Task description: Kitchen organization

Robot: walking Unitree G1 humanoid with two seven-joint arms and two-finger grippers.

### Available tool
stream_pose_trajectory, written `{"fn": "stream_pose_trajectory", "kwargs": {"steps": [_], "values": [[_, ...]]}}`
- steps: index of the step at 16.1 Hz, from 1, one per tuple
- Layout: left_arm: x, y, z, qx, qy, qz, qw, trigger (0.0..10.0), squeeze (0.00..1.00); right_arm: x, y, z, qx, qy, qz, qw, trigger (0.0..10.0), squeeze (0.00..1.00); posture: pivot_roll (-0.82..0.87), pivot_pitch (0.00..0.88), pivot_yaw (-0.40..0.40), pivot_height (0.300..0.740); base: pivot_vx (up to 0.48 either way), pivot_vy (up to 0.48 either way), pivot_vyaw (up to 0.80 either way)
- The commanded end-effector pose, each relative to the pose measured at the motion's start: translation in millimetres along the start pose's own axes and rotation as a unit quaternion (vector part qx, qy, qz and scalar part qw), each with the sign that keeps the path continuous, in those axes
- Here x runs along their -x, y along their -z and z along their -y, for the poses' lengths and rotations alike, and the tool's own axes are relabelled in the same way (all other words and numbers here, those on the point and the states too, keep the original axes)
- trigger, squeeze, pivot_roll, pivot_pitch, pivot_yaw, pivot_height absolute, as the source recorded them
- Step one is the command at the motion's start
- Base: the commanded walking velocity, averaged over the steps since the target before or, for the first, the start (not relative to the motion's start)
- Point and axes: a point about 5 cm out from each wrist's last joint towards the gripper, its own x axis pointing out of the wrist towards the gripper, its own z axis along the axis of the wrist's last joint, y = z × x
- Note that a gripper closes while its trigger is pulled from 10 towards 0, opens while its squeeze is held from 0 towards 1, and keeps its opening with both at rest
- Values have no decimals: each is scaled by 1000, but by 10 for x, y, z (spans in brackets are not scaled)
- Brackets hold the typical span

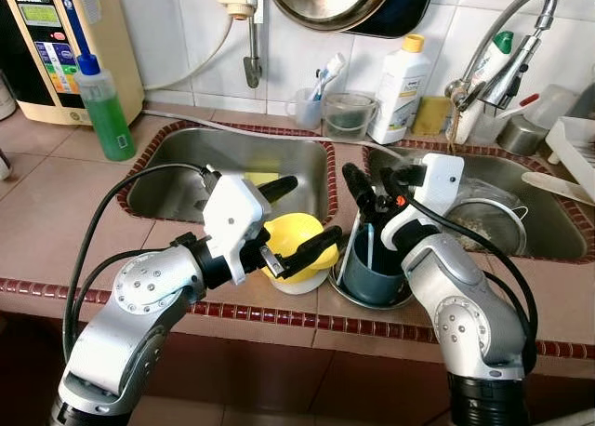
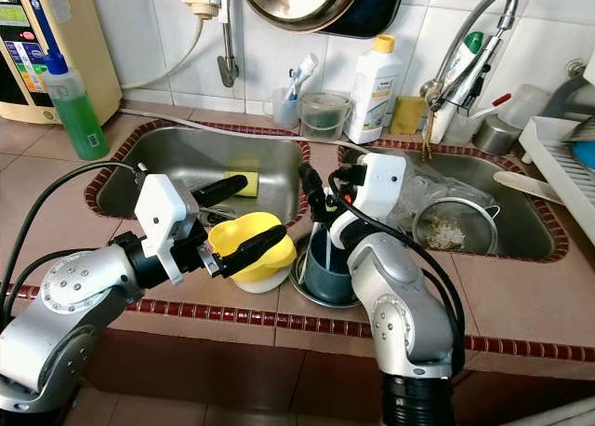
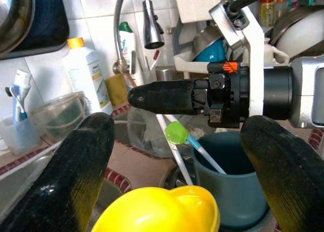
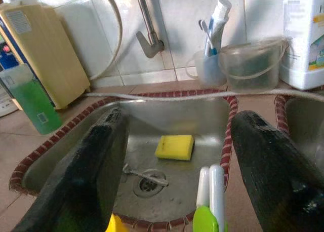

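Silver forearms rise from the near edge of the bench [image 1: 56, 221], and both grippers work over the strip between the two sinks. Left gripper [image 1: 296, 219]: jaws spread wide above a yellow bowl [image 1: 290, 243] that sits mouth-down on a white dish [image 1: 299, 282]; one black finger is out over the left sink beyond the bowl and the other passes above its near side. Right gripper [image 1: 364, 199]: jaws also parted, hanging just above a grey-blue cup [image 1: 376, 272] that stands upright in a round metal tray. A white-handled utensil [image 3: 174, 148] stands beside the cup and a stick with a green disc [image 3: 177, 133] leans out of it, right under those jaws.

Beyond the left jaws, in the left sink [image 1: 186, 179], lies a yellow sponge [image 4: 174, 147] beside the drain.

The bowl looks like thin, light plastic: stiff, smooth and probably slippery if wet. Its domed back gives little purchase, so the rim is the better place to pinch. The utensils are slender and light, likely to roll; gripping the handles near their upper part, clear of the cup's lip, seems safest.
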Motion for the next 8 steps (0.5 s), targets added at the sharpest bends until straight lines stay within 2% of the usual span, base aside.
{"fn": "stream_pose_trajectory", "kwargs": {"steps": [1, 8], "values": [[-5, -32, 41, -6, 9, 0, 1000, 10000, 0, 14, 59, 42, -13, 15, -17, 1000, 10000, 0, -21, 0, -56, 740, 0, 0, 0], [9, -37, 45, -6, 6, -2, 1000, 10000, 0, 92, 192, 145, -38, 48, -55, 997, 10000, 0, -17, 0, -56, 740, 0, 0, 0]]}}
